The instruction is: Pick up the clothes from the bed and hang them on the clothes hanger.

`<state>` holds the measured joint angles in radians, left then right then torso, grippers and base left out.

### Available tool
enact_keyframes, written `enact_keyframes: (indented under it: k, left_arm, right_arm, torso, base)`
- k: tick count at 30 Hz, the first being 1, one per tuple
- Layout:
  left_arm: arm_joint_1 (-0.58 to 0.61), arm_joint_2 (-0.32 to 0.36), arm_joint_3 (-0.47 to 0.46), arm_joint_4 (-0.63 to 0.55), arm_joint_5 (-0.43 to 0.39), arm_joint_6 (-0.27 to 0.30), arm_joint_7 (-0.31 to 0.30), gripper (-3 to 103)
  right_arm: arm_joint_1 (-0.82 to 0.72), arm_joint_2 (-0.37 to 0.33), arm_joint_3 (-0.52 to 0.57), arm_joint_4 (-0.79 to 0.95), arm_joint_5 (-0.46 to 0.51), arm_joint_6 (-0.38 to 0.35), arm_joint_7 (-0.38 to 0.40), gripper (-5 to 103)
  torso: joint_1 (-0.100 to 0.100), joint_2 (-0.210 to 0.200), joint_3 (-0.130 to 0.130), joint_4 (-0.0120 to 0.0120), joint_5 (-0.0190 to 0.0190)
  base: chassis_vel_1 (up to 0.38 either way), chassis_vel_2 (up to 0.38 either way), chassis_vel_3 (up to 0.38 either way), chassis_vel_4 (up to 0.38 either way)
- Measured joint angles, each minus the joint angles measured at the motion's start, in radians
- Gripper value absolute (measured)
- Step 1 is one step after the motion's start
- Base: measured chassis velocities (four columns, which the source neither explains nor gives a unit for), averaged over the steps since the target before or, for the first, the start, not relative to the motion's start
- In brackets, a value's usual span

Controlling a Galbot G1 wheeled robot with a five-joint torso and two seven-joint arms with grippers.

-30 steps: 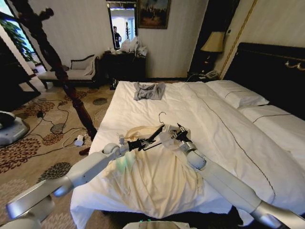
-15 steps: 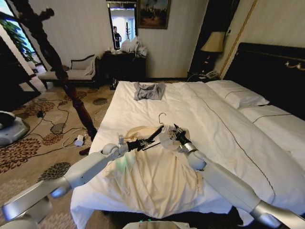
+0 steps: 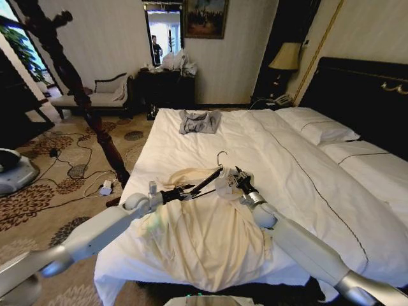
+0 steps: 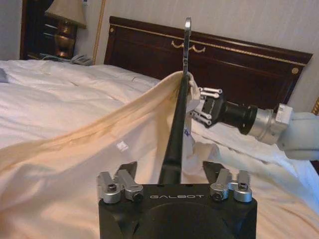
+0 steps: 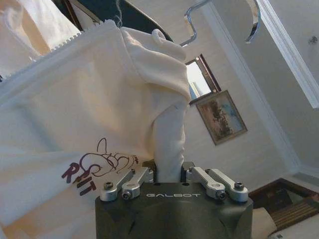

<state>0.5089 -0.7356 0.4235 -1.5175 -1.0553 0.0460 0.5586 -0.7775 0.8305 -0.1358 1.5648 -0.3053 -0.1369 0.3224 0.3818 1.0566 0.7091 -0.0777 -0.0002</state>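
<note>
The cream clothes (image 3: 204, 245) lie spread on the near end of the bed (image 3: 299, 172), with the collar lifted. My left gripper (image 3: 180, 192) is letting go of one arm of the black clothes hanger (image 3: 205, 181), whose silver hook (image 3: 221, 155) points up. In the left wrist view, the clothes hanger (image 4: 174, 134) rises from between the fingers of the left gripper (image 4: 169, 170), and the clothes (image 4: 75, 144) drape over its top. My right gripper (image 3: 235, 178) is shut on the collar fabric beside the hanger. The right wrist view shows that gripper (image 5: 168, 168) pinching a fold of the clothes (image 5: 167, 129).
A small grey garment (image 3: 199, 121) lies at the far end of the bed. White pillows (image 3: 315, 124) rest against the black headboard (image 3: 363, 95). A tall dark coat stand (image 3: 83, 95) rises left of the bed, over patterned carpet with cables (image 3: 76, 172).
My left gripper has drawn back to the left. The collar edge now stretches flatter along the hanger's arm. The right gripper has barely moved.
</note>
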Motion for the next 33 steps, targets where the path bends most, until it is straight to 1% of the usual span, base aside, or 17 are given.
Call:
enact_keyframes:
  k: [2, 3, 5, 7, 8, 10, 12, 13, 15, 17, 19, 20, 22, 23, 26, 28, 33]
  left_arm:
    - [0.061, 0.047, -0.058, -0.048, 0.006, -0.01, -0.012, 90]
    - [0.061, 0.047, -0.058, -0.048, 0.006, -0.01, -0.012, 90]
    - [0.127, 0.077, -0.134, -0.095, -0.002, -0.016, -0.033, 98]
    - [0.188, 0.085, -0.229, -0.117, -0.024, -0.016, -0.079, 100]
    - [0.188, 0.085, -0.229, -0.117, -0.024, -0.016, -0.079, 100]
    - [0.244, 0.077, -0.326, -0.112, -0.043, -0.016, -0.147, 100]
    - [0.273, 0.067, -0.382, -0.088, -0.062, -0.01, -0.192, 100]
    - [0.277, 0.067, -0.392, -0.075, -0.062, -0.008, -0.199, 100]
    - [0.277, 0.069, -0.395, -0.061, -0.05, -0.007, -0.197, 100]
    - [0.263, 0.084, -0.381, -0.024, 0.006, -0.007, -0.154, 100]
    - [0.233, 0.093, -0.344, 0.015, 0.062, -0.023, -0.103, 100]
    - [0.233, 0.093, -0.344, 0.015, 0.062, -0.023, -0.103, 100]
    - [0.194, 0.092, -0.301, 0.059, 0.125, -0.048, -0.059, 100]
    - [0.176, 0.087, -0.282, 0.08, 0.15, -0.055, -0.048, 100]
    - [0.149, 0.075, -0.249, 0.121, 0.189, -0.071, -0.04, 100]
    - [0.126, 0.062, -0.222, 0.17, 0.227, -0.098, -0.038, 100]
    - [0.113, 0.043, -0.213, 0.219, 0.258, -0.13, -0.036, 100]
  right_arm:
    - [-0.006, 0.002, 0.005, -0.006, 0.0, 0.002, 0.006, 23]
    - [-0.006, 0.002, 0.005, -0.006, 0.0, 0.002, 0.006, 23]
    - [-0.015, 0.001, 0.011, -0.006, 0.001, 0.003, 0.01, 23]
    - [-0.023, 0.001, 0.015, -0.006, 0.002, 0.004, 0.015, 23]
    - [-0.023, 0.001, 0.015, -0.006, 0.002, 0.004, 0.015, 23]
    - [-0.03, 0.0, 0.017, -0.005, 0.003, 0.006, 0.019, 23]
    - [-0.032, -0.001, 0.016, 0.0, 0.003, 0.007, 0.019, 23]
    - [-0.032, -0.001, 0.015, 0.002, 0.003, 0.007, 0.02, 23]
    - [-0.03, 0.001, 0.013, 0.003, 0.003, 0.007, 0.02, 23]
    - [-0.025, 0.008, 0.012, 0.006, 0.003, 0.007, 0.021, 23]
    - [-0.023, 0.014, 0.011, 0.01, 0.004, 0.007, 0.023, 23]
    - [-0.023, 0.014, 0.011, 0.01, 0.004, 0.007, 0.023, 23]
    - [-0.028, 0.016, 0.011, 0.017, 0.006, 0.004, 0.026, 23]
    - [-0.032, 0.016, 0.011, 0.02, 0.006, 0.002, 0.027, 23]
    - [-0.038, 0.014, 0.011, 0.025, 0.007, 0.001, 0.029, 23]
    - [-0.045, 0.01, 0.014, 0.028, 0.007, -0.001, 0.03, 23]
    - [-0.055, 0.007, 0.02, 0.031, 0.008, -0.001, 0.037, 23]
  torso:
    - [0.0, 0.0, 0.0, 0.0, 0.0]
    - [0.0, 0.0, 0.0, 0.0, 0.0]
    - [0.0, 0.0, 0.0, 0.0002, 0.0001]
    - [0.0, 0.0, 0.0, 0.0002, 0.0]
    - [0.0, 0.0, 0.0, 0.0002, 0.0]
    - [0.0, 0.0, 0.0, 0.0, 0.0003]
    - [0.0, 0.0, 0.0, 0.0, -0.0004]
    - [0.0, 0.0, 0.0, 0.0, 0.0]
    - [0.0, 0.0, 0.0, -0.0001, 0.0]
    - [0.0, 0.0, 0.0, -0.0001, 0.0]
    - [0.0, 0.0, 0.0, 0.0004, 0.0003]
    - [0.0, 0.0, 0.0, 0.0004, 0.0003]
    - [0.0, 0.0, 0.0, 0.0, 0.0]
    - [0.0, 0.0, 0.0, -0.0002, 0.0001]
    - [0.0, 0.0, 0.0, -0.0004, 0.0002]
    - [0.0, 0.0, 0.0, -0.0003, 0.0]
    - [0.0, 0.0, 0.0, 0.0002, 0.0002]
  base:
    - [0.0, 0.0, 0.0, 0.0]
    - [0.0, 0.0, 0.0, 0.0]
    - [0.0, 0.0, 0.0, 0.0]
    - [0.0, 0.0, 0.0, 0.0]
    - [0.0, 0.0, 0.0, 0.0]
    - [0.0, 0.0, 0.0, 0.0]
    - [0.0, 0.0, 0.0, 0.0]
    - [0.0, 0.0, 0.0, 0.0]
    - [0.0, 0.0, 0.0, 0.0]
    - [0.0, 0.0, 0.0, 0.0]
    - [0.0, 0.0, 0.0, 0.0]
    - [0.0, 0.0, 0.0, 0.0]
    - [0.0, 0.0, 0.0, 0.0]
    - [0.0, 0.0, 0.0, 0.0]
    - [0.0, 0.0, 0.0, 0.0]
    - [0.0, 0.0, 0.0, 0.0]
    - [0.0, 0.0, 0.0, 0.0]
